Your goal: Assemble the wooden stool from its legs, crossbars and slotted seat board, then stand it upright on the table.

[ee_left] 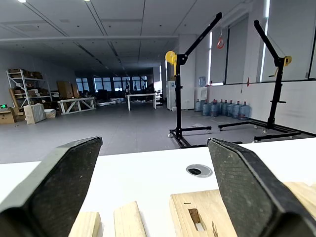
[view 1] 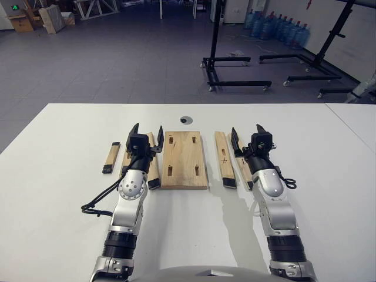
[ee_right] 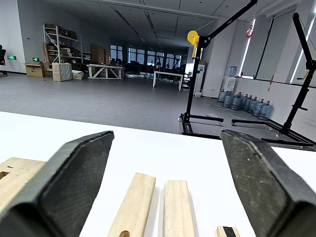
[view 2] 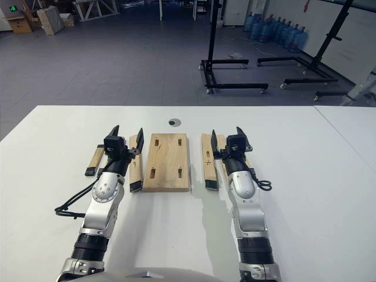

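The slotted seat board (view 1: 184, 160) lies flat at the table's middle. Left of it are a short wooden piece with black ends (view 1: 111, 157) and two longer legs (view 1: 154, 170), partly under my left gripper (view 1: 147, 131). That gripper hovers open well above them, its fingers (ee_left: 49, 197) spread wide over the legs (ee_left: 131, 219) and the board's edge (ee_left: 207, 217). Right of the board lie a leg (view 1: 224, 158) and another piece (view 1: 242, 169). My right gripper (view 1: 247, 131) is open above these, with two legs (ee_right: 136, 205) between its spread fingers (ee_right: 256, 182).
A round grommet hole (view 1: 186, 119) sits in the table (view 1: 59, 176) behind the board. Cable loops lie beside each forearm (view 1: 97, 205). A second table (view 1: 358, 117) adjoins at the right. Black wheeled stands (view 1: 235, 64) are on the floor beyond.
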Controlling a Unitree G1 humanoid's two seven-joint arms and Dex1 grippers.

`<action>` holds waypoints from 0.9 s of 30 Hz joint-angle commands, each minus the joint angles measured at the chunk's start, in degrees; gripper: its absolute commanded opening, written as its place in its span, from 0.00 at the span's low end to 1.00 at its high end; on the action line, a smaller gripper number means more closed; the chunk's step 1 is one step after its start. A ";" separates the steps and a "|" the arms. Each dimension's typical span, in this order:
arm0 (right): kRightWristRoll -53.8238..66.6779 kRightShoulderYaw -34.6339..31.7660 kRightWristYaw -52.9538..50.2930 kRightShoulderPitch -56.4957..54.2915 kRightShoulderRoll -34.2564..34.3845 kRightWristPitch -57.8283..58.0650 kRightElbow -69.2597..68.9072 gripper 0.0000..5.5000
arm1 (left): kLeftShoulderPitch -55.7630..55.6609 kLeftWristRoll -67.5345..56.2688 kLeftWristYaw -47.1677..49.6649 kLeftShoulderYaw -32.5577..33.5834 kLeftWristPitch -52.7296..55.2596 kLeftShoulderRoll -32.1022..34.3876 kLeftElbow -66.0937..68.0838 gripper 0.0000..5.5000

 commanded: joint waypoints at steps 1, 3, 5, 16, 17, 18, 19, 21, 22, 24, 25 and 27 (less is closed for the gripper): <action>-0.40 -0.39 -0.41 -1.64 -0.26 -0.66 1.06 0.72 | -1.04 -0.11 -0.09 0.06 0.53 -0.20 0.96 0.72; -0.46 -0.43 -0.50 -1.74 -0.20 -0.94 1.33 0.72 | -1.12 -0.09 -0.08 0.12 0.46 -0.07 1.11 0.72; -0.49 -0.44 -0.52 -1.73 -0.12 -1.05 1.38 0.72 | -1.17 -0.30 -0.07 0.27 0.63 -0.11 1.15 0.72; 0.23 -0.36 -0.08 -1.60 0.29 -1.10 1.36 0.72 | -1.21 -2.43 -0.74 1.22 0.95 -1.15 1.54 0.72; 0.24 -0.35 -0.10 -1.72 0.29 -1.09 1.40 0.72 | -1.30 -2.55 -0.85 1.25 0.99 -1.13 1.62 0.72; 0.25 -0.33 -0.11 -1.77 0.29 -1.10 1.42 0.72 | -1.32 -2.58 -0.88 1.25 1.00 -1.06 1.64 0.72; 0.23 -0.34 -0.16 -1.80 0.29 -1.16 1.49 0.72 | -1.36 -2.58 -0.86 1.28 1.04 -0.97 1.68 0.72; 0.18 -0.28 -0.26 -1.76 0.34 -1.26 1.53 0.72 | -1.48 -2.43 -0.73 1.40 1.07 -0.81 1.77 0.72; 0.18 -0.30 -0.27 -1.84 0.32 -1.31 1.64 0.72 | -1.60 -2.25 -0.57 1.45 1.11 -0.74 1.88 0.72; 0.14 -0.36 -0.31 -1.93 0.29 -1.49 1.86 0.72 | -1.82 -1.76 -0.22 1.50 1.11 -0.56 2.12 0.72; 0.12 -0.38 -0.33 -1.94 0.29 -1.54 1.92 0.72 | -1.90 -1.62 -0.10 1.52 1.09 -0.51 2.25 0.72; 0.06 -0.34 -0.38 -1.91 0.31 -1.59 1.90 0.72 | -1.96 -1.55 -0.03 1.56 1.03 -0.45 2.39 0.72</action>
